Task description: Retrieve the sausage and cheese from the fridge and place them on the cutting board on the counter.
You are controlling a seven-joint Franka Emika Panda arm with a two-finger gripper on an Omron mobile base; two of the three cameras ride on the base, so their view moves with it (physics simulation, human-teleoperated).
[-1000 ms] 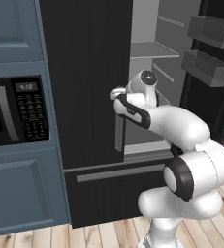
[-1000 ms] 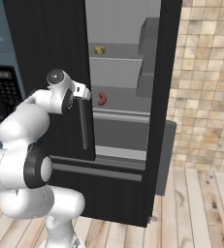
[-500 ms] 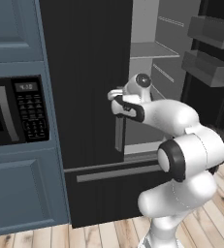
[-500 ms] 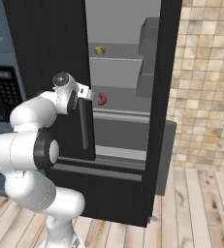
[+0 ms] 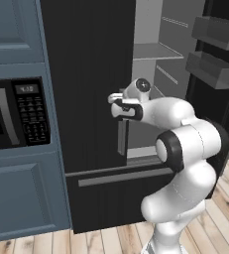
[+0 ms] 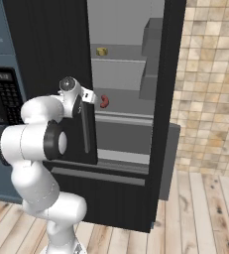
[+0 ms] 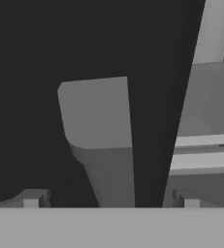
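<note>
The black fridge [image 5: 86, 74] has its left door shut and its right door swung open. Inside, the reddish sausage [image 6: 104, 101] lies on a grey middle shelf, and the pale yellow cheese [image 6: 102, 51] sits on the shelf above. My gripper [image 5: 117, 102] is at the top of the left door's grey bar handle [image 5: 121, 141]. In the hand view the gripper [image 7: 108, 201] is open, and the handle's top end [image 7: 96, 116] stands between its spread fingertips [image 7: 33, 197]. The cutting board and counter are out of view.
A black built-in microwave [image 5: 12, 114] sits in blue-grey cabinets left of the fridge. The open right door [image 5: 220, 99] carries grey bins [image 5: 210, 69] beside my arm. Below is the fridge drawer [image 5: 116, 178], then wooden floor [image 6: 200, 218] and a tan tiled wall [image 6: 210, 74].
My elbow has lifted and folded in closer to the fridge. The hand has edged slightly toward the left door's handle top. The sausage and cheese have not moved.
</note>
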